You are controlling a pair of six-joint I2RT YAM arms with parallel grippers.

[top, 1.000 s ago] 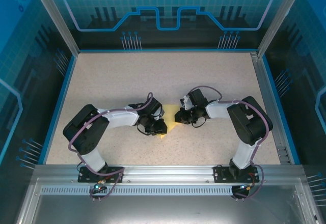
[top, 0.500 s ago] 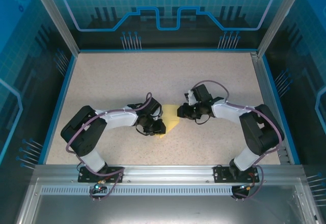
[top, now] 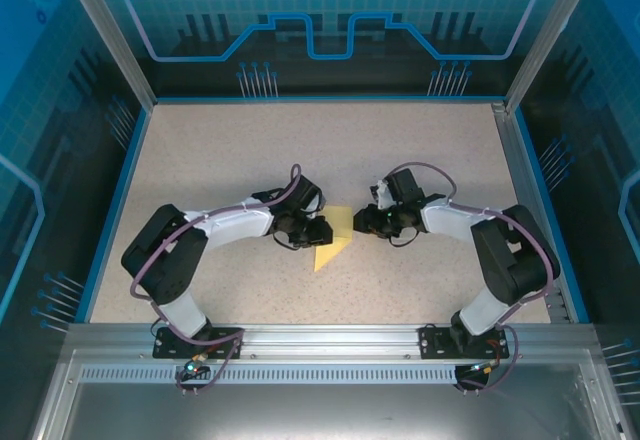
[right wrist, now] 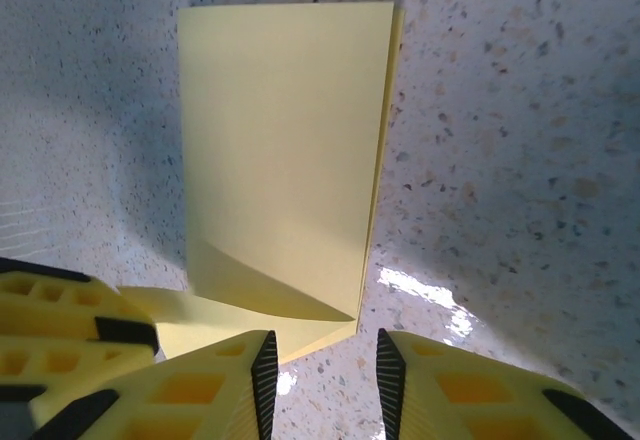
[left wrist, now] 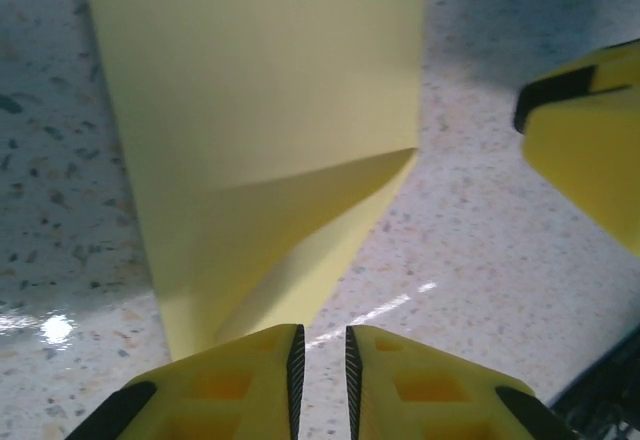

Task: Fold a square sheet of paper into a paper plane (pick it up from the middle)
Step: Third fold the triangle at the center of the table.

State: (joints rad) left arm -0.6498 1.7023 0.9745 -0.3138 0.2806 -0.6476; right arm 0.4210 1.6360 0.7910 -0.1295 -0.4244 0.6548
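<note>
Paper (right wrist: 285,150) ahead of jaws: plain pale yellow. Table (right wrist: 500,110): beige, dark-speckled. Fingers (right wrist: 200,390): yellow; pads (right wrist: 264,385) black, ribbed.

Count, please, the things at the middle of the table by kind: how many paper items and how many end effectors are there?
Folded pale-yellow paper sheet: 1
End effectors: 2, the left end effector and the right end effector
Total: 3

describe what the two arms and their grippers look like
The left arm and right arm have white links between bulky black joints, with a greyish-purple cable looping along each. The left gripper and right gripper share yellow fingers with hollow moulded pockets and black ribbed pads.
</note>
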